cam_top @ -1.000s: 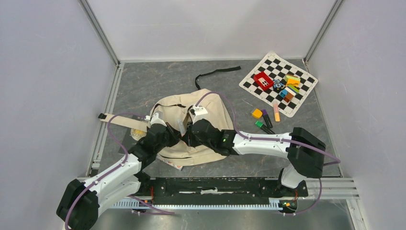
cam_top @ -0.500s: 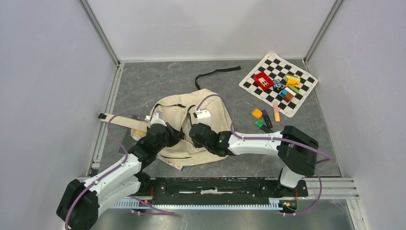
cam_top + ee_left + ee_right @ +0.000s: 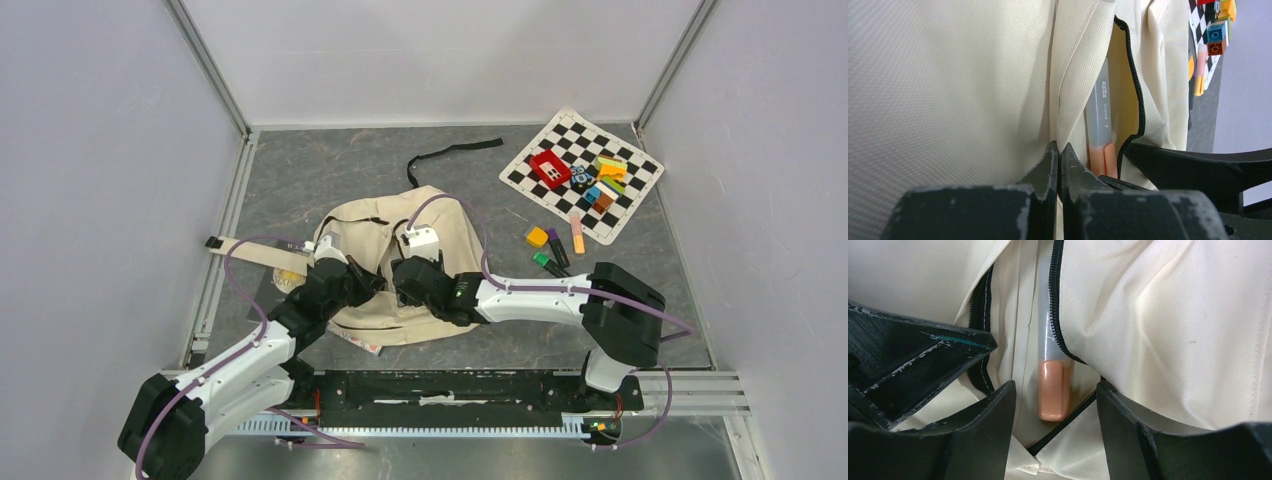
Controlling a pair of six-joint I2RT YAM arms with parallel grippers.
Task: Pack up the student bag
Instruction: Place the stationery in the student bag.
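**Top external view.** The student bag (image 3: 452, 232) lies flat on the counter (image 3: 330, 170), left of centre and just ahead of the arm bases. Its long axis runs roughly from 7 to 1 o'clock, though I cannot tell which end is the top. Your left gripper (image 3: 372, 281) and right gripper (image 3: 403, 276) meet over its middle. Loose markers (image 3: 550, 250) lie at 3 o'clock from the bag and a checkered board (image 3: 530, 176) at 2 o'clock.

**Left wrist view.** The left fingers are closed tight on a fold of the bag's canvas, by the look of it holding the pocket mouth up. Beside the black zipper (image 3: 1135, 80) a highlighter (image 3: 1102, 115) stands in the opening, long axis 12 to 6, with its peach cap at 6 o'clock.

**Right wrist view.** The right fingers stand well apart either side of the cap and hold nothing.

**Judgement.** The step in hand is seating this highlighter in the zip pocket. It is only partly inside. Next, you should either nudge it deeper or draw the right arm straight back clear of the zipper teeth. Do not let go of the flap on the left.
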